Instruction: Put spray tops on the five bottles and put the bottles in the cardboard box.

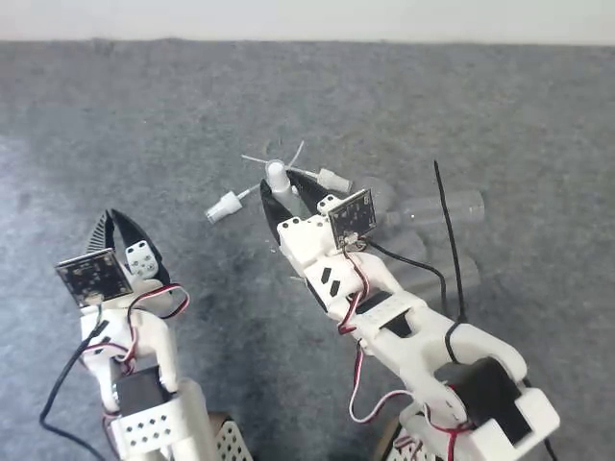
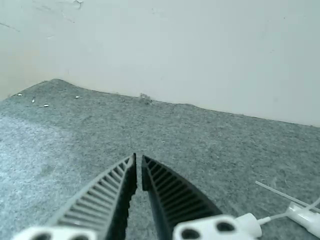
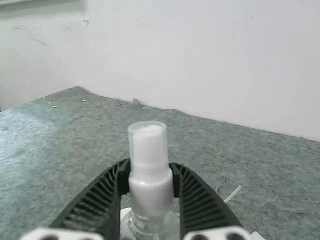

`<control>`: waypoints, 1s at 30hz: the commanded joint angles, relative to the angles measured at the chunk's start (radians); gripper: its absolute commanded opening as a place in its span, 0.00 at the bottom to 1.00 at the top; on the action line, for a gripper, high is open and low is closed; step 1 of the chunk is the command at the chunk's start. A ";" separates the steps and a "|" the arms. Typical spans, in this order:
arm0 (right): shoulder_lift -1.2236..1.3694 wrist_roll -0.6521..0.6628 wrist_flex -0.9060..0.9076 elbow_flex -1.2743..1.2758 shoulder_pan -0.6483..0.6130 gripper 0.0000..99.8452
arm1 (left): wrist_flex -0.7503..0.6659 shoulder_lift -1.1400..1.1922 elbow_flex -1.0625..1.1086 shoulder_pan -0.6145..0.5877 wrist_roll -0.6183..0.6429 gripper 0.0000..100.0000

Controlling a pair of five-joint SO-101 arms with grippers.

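While the right hand (image 3: 149, 170) pinches its collar, spray top (image 3: 147, 145): likely light, slick, rigid; left hand (image 2: 139, 160) pressed together.

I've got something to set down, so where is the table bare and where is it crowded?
Free: the wide strip of table between the back wall and the loose spray tops, and the patch left of the left pincer. Crowded: the middle, around the right pincer with its spray top and the bottles lying beside it.
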 commanded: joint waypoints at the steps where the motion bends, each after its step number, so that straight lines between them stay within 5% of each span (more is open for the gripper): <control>1: -0.025 0.017 -0.030 -0.006 0.012 0.01 | 0.005 -0.017 -0.012 -0.006 -0.009 0.01; 26: 0.124 0.020 -0.031 -0.021 -0.025 0.01 | 0.005 -0.017 -0.012 -0.008 -0.009 0.01; 30: 0.124 0.020 -0.028 -0.021 -0.025 0.11 | 0.005 -0.017 -0.012 -0.008 -0.009 0.01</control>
